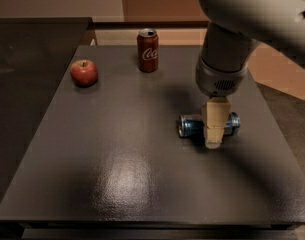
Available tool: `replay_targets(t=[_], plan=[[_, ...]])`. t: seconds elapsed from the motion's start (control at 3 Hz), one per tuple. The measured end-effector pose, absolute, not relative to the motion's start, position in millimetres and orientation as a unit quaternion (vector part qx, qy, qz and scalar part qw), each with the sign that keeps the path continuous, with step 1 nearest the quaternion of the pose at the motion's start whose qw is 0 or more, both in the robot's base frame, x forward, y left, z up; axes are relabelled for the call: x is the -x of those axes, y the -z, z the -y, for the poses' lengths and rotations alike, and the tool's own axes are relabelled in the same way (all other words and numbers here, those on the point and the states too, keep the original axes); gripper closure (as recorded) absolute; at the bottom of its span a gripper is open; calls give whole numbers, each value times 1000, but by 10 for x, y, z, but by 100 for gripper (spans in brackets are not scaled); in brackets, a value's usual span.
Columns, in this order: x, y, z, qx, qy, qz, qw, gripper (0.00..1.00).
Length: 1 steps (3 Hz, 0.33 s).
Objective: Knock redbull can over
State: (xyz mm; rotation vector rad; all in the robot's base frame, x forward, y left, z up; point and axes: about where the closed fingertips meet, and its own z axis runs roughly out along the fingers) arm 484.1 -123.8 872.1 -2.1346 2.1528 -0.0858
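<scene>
The redbull can (190, 126) is a slim silver-and-blue can. It lies on its side on the dark table (117, 154), right of the middle, with its silver top facing left. My gripper (213, 137) hangs straight down over the can's middle, and its tan part covers the can's centre. The can's two ends show on either side of the gripper. The grey arm (227, 59) comes in from the upper right.
A red Coca-Cola can (148, 50) stands upright at the back of the table. A red apple (84, 72) lies at the back left. A darker counter (32, 44) adjoins the table on the left. The table's right edge is close to the gripper.
</scene>
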Motion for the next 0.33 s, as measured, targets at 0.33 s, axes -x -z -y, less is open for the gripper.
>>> replay_targets(t=[0.33], plan=[[-4841, -8721, 1238, 703, 28, -709, 54, 0]])
